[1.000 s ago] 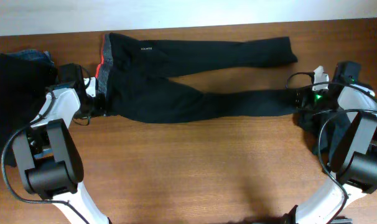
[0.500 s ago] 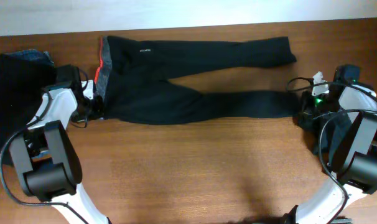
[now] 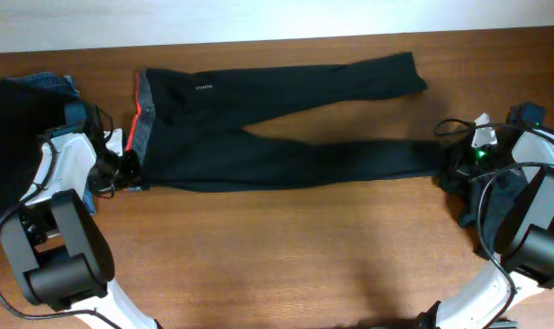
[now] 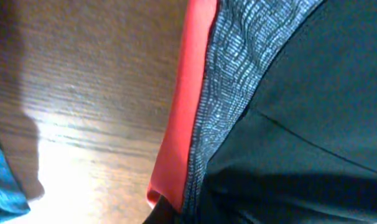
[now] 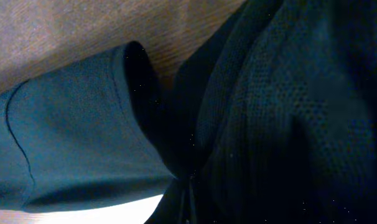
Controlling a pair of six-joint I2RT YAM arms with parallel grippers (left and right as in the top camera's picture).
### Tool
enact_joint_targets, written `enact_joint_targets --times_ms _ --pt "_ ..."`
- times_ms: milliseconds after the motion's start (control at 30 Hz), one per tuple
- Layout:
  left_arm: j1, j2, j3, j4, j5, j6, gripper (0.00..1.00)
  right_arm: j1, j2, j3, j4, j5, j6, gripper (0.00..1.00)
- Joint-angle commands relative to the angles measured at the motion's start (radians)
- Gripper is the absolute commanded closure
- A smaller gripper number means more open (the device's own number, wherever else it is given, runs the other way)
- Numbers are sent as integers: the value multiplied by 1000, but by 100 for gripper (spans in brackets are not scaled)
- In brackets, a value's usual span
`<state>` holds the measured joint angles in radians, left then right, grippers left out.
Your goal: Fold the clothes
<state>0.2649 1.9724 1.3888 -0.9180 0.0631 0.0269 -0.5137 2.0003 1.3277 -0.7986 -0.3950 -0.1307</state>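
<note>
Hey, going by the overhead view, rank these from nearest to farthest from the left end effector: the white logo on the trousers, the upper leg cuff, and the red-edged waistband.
1. Red-edged waistband: right at the left end effector, at the left end of the trousers.
2. White logo: just right of the waistband, toward the back.
3. Upper leg cuff: far right, at the back.

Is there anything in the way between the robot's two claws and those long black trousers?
Nothing visible does. The left gripper is shut on the trousers at the grey, red-edged waistband. The right gripper is shut on the nearer leg's end. Bare table lies in front.
</note>
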Motion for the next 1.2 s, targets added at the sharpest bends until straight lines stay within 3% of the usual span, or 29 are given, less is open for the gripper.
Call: enact_joint_targets --times_ms 0,167,333,367,433,467,500,533,667,767,967,1167 --pt "8 -28 -4 -35 -18 -16 99 -11 3 13 -23 2 23 96" --pt "8 -28 -4 -84 -17 -39 99 -11 3 13 -84 11 63 96" --pt "8 -28 -4 -110 -15 -43 97 -12 2 13 -93 39 192 96" --pt "8 -28 -4 -114 -15 -43 89 -12 2 14 -93 36 192 96" --pt "8 -28 -4 -115 -15 -43 61 -12 2 24 -97 37 192 96" --pt "8 -28 -4 -113 -15 -43 45 -12 2 33 -103 37 192 95" --pt "8 -28 -4 -111 -15 -43 23 -12 2 43 -106 37 192 92" --pt "8 -28 -4 -106 -15 -43 2 -12 2 69 -117 37 191 83" --pt "8 -28 7 -84 -14 -43 1 -9 2 225 -196 28 179 50" --pt "8 -28 64 -87 8 -42 1 6 2 362 -266 0 161 40" --pt "-26 -30 138 -21 178 -42 1 118 2 415 -326 -65 100 38" --pt "-164 -26 138 59 175 -7 1 282 3 409 -346 -35 82 33"
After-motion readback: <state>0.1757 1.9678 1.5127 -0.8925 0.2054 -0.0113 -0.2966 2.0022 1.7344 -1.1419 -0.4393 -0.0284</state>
